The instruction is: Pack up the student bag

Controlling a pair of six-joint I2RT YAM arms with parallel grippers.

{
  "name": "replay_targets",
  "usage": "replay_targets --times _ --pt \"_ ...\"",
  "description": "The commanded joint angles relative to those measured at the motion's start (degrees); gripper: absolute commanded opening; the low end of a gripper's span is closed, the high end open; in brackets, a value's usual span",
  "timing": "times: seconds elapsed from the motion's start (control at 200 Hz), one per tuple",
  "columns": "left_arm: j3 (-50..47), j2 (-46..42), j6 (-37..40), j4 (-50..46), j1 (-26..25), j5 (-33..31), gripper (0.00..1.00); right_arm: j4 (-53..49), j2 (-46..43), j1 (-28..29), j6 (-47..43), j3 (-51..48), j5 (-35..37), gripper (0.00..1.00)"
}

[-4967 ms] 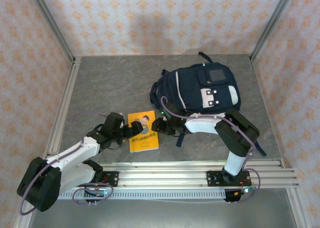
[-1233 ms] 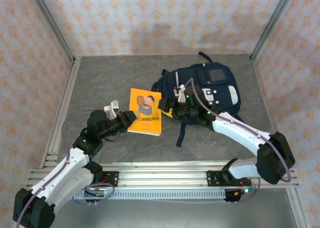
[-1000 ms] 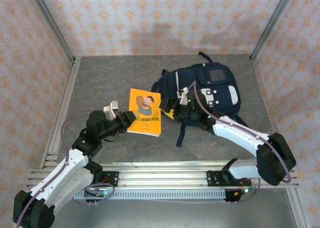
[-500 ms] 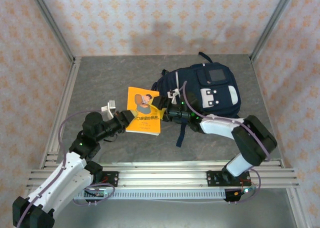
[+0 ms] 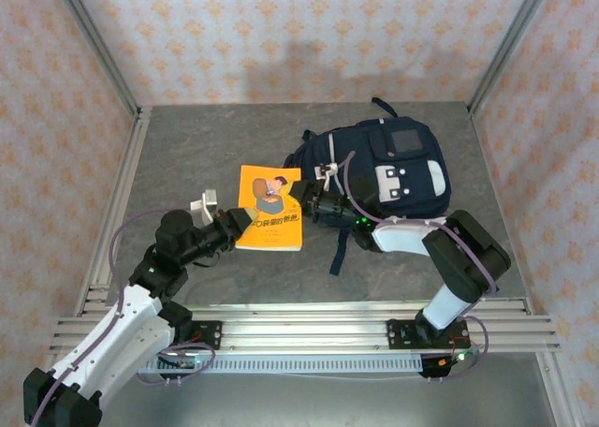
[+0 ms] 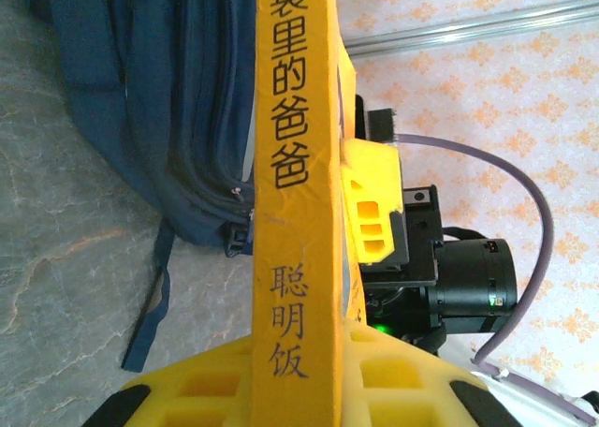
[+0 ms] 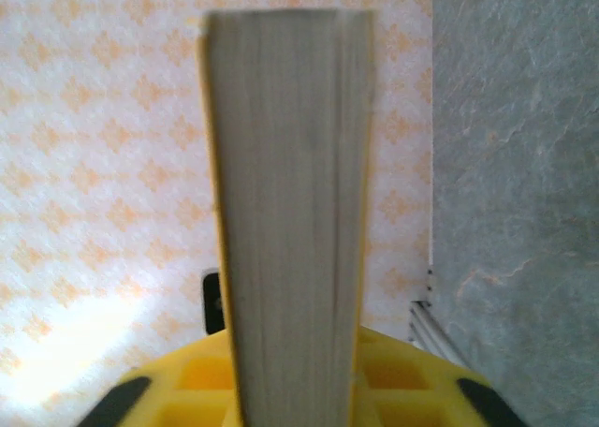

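Jaws of the left gripper [image 5: 243, 220] and the right gripper [image 5: 299, 195] are both clamped on a yellow book [image 5: 270, 223], which they hold between them just left of the bag [image 5: 384, 169].
The bag lies flat at the back right of the table [image 5: 206, 146], front pocket up. Being soft cloth, it will likely sag and fold, so the zipper edge or the top loop seems the best hold. From above one sees the book's cover. The left wrist view shows its spine and the bag's side, and the right wrist view shows its page edge.

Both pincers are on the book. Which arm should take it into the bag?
Probably right: the right pincer grips the book at its page edge, beside the student bag; the left pincer holds the spine, farther off.
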Motion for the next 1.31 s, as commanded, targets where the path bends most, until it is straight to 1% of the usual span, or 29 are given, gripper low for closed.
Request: replay_targets --times 0.0,0.035,0.095,0.1,0.12,0.15,0.175,0.21,0.27,0.39,0.475,0.555,0.691,0.766,0.881,1.046,1.246,1.301 --pt "2.70 0.12 1.44 1.13 -0.06 -0.18 0.15 1.84 -4.05 -0.20 -1.49 -0.96 3.31 0.02" --pt "2.81 0.22 1.76 0.94 -0.08 -0.13 0.28 0.94 -5.27 -0.20 -2.17 -1.54 4.83 0.00" --pt "2.69 0.02 2.08 1.13 -0.08 -0.04 0.56 -1.39 -7.94 -0.21 -3.79 -2.75 8.52 0.00" --pt "2.66 -0.01 2.08 1.14 -0.12 -0.04 0.57 -1.60 -8.19 -0.21 -3.99 -2.86 8.88 0.00" --pt "2.52 -0.17 1.96 1.14 -0.08 -0.14 0.68 -2.53 -9.21 -0.20 -4.73 -3.29 10.21 0.00" --pt "2.32 -0.50 1.76 0.86 -0.08 -0.57 0.79 -4.35 -10.89 -0.20 -5.73 -3.89 12.29 0.00" --pt "2.21 -0.76 1.58 0.59 -0.08 -0.88 0.86 -5.58 -12.18 -0.14 -6.38 -4.42 14.14 0.00" --pt "1.91 -1.12 1.19 0.60 -0.08 -1.22 0.93 -7.36 -14.24 0.04 -7.02 -5.15 16.85 0.00" --pt "1.35 -1.82 0.19 0.93 -0.08 -1.82 0.99 -9.66 -17.16 0.36 -7.75 -5.98 21.22 0.00" --pt "0.18 -3.26 -2.23 1.22 -0.32 -4.31 1.00 -10.60 -21.14 1.57 -7.28 -7.29 28.70 0.00" --pt "-2.01 -3.80 -5.16 5.75 -1.81 -6.91 1.00 -10.33 -22.95 2.79 -6.75 -7.71 33.76 0.00" --pt "-1.99 -3.73 -5.42 7.61 -5.01 -10.23 1.00 -10.43 -24.07 4.10 -6.79 -7.95 38.39 0.00" --pt "-2.73 -4.61 -5.60 8.95 -11.16 -19.46 1.00 -7.48 -24.21 5.72 -5.88 -9.28 44.81 0.00" --pt "-4.25 -4.16 -6.67 11.86 -12.90 -22.39 1.00 -4.92 -24.19 6.08 -5.91 -9.38 45.62 0.00" --pt "-4.79 -1.49 -6.53 14.10 -14.51 -24.47 1.00 -2.11 -23.10 6.79 -5.16 -9.47 46.39 0.00" --pt "-4.54 4.11 -6.64 19.28 -16.38 -25.25 1.00 1.17 -21.45 7.70 -4.29 -9.31 46.59 0.00" --pt "-0.96 9.10 -4.92 21.50 -18.95 -27.00 1.00 3.00 -21.25 8.88 -4.87 -9.29 47.40 0.00" --pt "-0.13 10.16 -4.69 22.11 -19.37 -27.43 0.98 3.82 -21.14 9.15 -4.94 -9.38 47.56 0.00"
